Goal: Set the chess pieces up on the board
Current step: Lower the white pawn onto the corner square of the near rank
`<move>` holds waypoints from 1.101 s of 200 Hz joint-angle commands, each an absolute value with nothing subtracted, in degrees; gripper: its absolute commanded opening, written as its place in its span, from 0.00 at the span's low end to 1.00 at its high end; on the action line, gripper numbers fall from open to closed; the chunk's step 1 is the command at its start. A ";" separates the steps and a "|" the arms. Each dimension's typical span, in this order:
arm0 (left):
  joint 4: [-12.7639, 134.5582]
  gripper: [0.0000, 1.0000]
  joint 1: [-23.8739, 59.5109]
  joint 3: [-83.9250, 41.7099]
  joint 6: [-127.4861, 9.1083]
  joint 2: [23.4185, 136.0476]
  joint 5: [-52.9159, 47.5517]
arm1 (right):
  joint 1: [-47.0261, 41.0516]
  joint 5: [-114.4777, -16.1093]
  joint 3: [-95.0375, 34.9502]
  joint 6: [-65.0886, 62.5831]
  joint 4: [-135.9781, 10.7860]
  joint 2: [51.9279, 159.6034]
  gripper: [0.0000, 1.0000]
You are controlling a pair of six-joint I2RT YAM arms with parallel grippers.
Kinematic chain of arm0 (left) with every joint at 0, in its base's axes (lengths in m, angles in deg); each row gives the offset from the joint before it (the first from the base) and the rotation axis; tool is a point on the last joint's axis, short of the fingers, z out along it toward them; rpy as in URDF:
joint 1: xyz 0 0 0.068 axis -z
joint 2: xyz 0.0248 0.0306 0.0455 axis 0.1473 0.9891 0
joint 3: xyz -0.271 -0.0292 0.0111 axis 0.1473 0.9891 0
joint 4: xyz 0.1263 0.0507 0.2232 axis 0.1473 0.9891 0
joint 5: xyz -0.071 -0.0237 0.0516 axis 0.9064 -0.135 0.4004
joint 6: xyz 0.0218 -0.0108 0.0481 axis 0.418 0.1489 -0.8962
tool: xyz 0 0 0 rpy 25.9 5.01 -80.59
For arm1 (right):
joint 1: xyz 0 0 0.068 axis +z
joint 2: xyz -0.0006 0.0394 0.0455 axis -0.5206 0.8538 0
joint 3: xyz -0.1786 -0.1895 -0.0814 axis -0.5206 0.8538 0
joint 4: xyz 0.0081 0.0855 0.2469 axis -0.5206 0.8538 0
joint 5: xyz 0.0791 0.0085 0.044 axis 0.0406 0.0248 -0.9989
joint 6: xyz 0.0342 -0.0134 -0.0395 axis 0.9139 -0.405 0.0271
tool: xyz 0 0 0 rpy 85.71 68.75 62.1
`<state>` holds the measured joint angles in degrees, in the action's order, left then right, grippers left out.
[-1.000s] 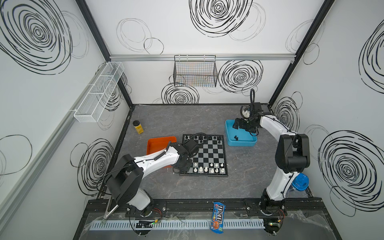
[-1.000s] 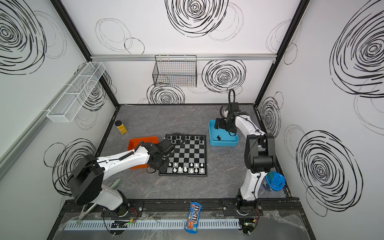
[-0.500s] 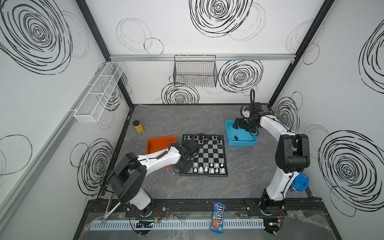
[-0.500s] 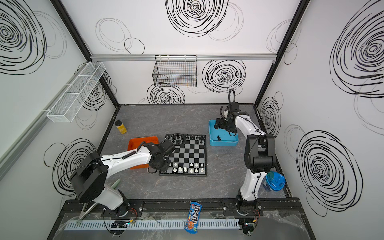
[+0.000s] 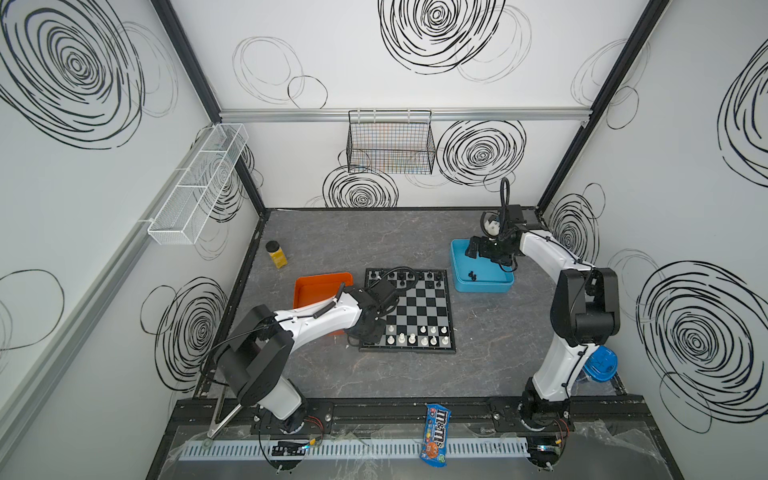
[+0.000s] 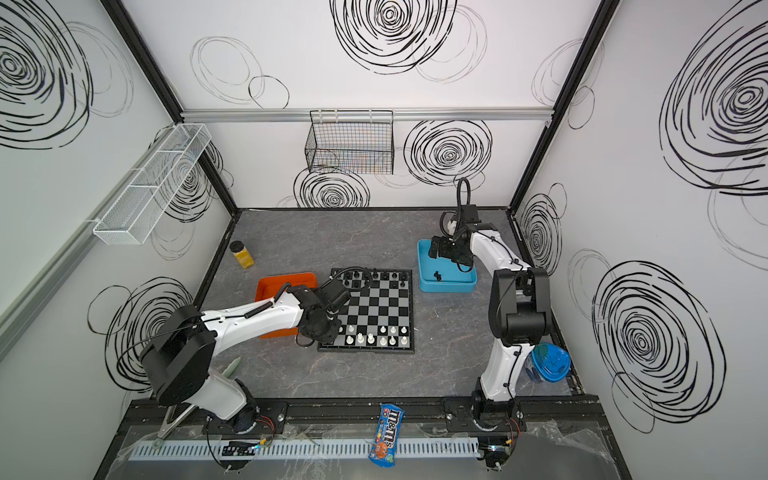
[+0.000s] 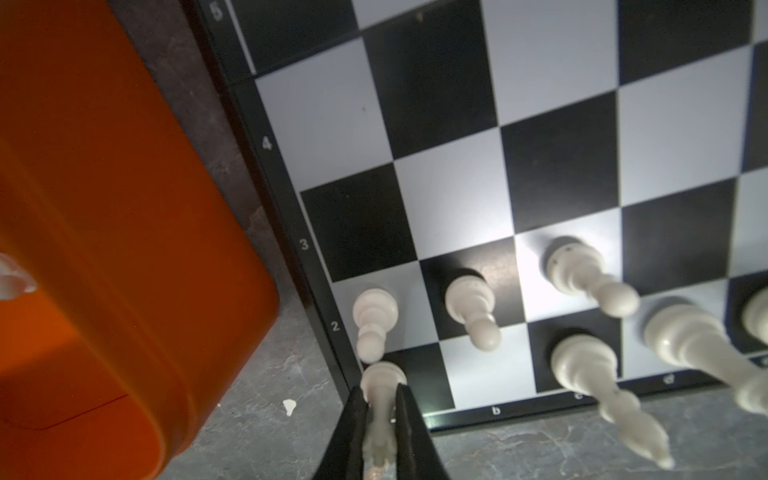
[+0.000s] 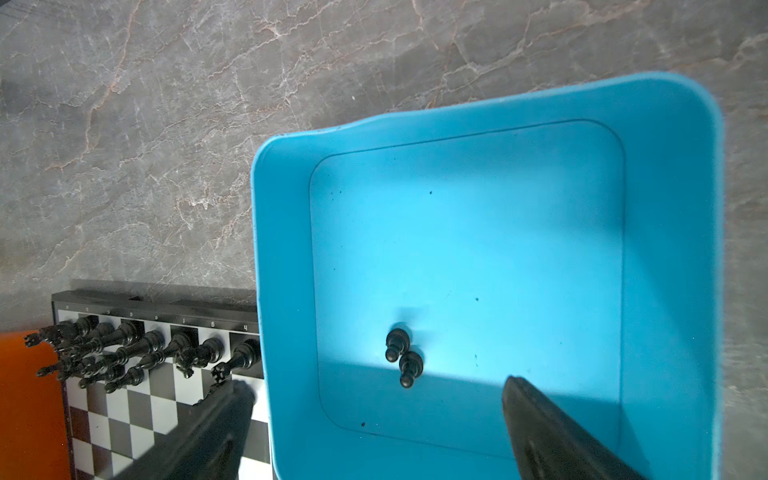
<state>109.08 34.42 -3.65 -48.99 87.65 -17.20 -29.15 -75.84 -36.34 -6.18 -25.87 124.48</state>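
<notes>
Closing in over the last second beside the smooth orange tray (image 7: 104, 208), the left end effector (image 7: 379, 392) now pinches a glossy white piece (image 7: 382, 379) on a corner square of the checkered board (image 7: 557, 166). Looks like seating it; next comes a clean, straight release. Further right, two tiny black pawns (image 8: 397, 343) sit together in the blue plastic tray (image 8: 673, 249), with the right end effector (image 8: 376, 384) spread wide above.

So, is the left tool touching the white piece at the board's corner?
Touching. The left wrist view shows the left tool with both fingers pressed against the white piece, no gap.
</notes>
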 commanded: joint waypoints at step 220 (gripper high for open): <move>110.61 0.16 35.81 -5.98 -49.08 89.72 -15.94 | -29.59 -75.46 -35.85 -7.04 -25.97 123.35 0.99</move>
<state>110.02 35.49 -4.94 -49.01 88.92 -16.57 -29.20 -75.86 -36.25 -6.31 -25.91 124.51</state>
